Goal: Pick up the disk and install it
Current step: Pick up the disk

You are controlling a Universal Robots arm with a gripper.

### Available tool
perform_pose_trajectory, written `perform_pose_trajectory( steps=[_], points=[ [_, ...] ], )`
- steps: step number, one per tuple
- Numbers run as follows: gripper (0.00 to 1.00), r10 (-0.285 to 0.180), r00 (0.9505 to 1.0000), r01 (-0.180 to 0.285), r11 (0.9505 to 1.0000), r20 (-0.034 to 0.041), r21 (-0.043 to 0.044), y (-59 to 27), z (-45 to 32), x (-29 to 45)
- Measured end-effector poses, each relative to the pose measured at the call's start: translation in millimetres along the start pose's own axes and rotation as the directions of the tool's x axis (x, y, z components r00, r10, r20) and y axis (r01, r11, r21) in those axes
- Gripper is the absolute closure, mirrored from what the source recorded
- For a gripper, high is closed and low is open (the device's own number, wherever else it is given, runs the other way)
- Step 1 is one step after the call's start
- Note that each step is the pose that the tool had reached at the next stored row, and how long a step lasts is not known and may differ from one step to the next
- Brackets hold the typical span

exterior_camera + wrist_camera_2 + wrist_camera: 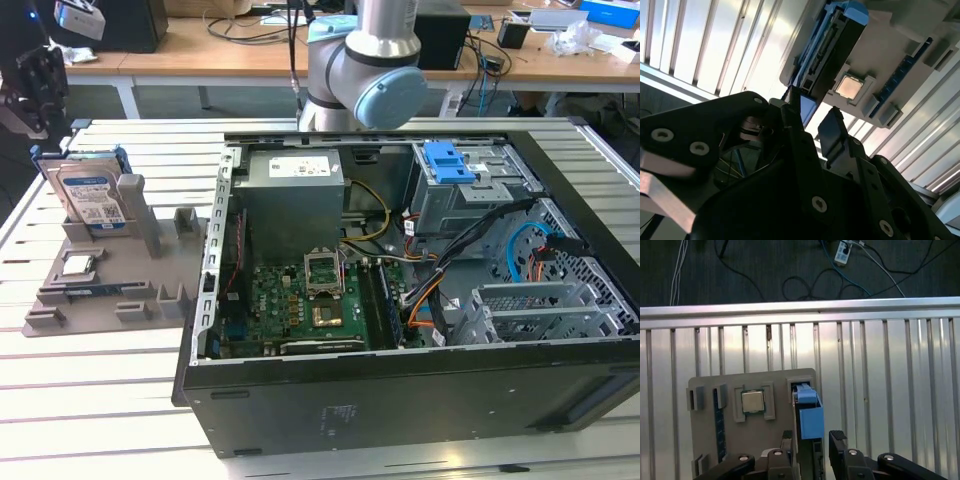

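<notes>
Black fingers point(837, 440) of the hand point(811, 439) are spread in the first wrist view, one on either side of the disk point(809, 412), pinching nothing. Whether they touch it I cannot tell. The disk stands on edge in a slot of a grey holder point(775, 385), just beside a square chip point(752, 401) seated in the same holder. In the exterior view the holder lies on the slatted metal table point(100, 400), to the exterior view's left of an open computer case point(400, 400).
</notes>
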State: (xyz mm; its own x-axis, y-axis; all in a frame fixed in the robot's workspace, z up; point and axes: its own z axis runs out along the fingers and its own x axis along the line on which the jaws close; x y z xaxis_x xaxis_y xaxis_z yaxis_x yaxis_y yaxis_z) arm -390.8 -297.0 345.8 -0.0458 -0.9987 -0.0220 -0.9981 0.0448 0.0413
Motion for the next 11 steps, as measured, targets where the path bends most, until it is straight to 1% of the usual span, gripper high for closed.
perform_pose_trajectory(
  steps=[3,7,11],
  points=[
    [0.58,0.000,1.0000,0.000,1.0000,-0.0001,0.0000,3.3,8.3,0.4],
    [0.58,0.000,1.0000,0.000,1.0000,0.0025,-0.0001,3.6,11.4,-0.7],
    [0.58,0.000,1.0000,0.000,1.0000,0.0027,-0.0002,4.5,16.6,-0.6]
  ],
)
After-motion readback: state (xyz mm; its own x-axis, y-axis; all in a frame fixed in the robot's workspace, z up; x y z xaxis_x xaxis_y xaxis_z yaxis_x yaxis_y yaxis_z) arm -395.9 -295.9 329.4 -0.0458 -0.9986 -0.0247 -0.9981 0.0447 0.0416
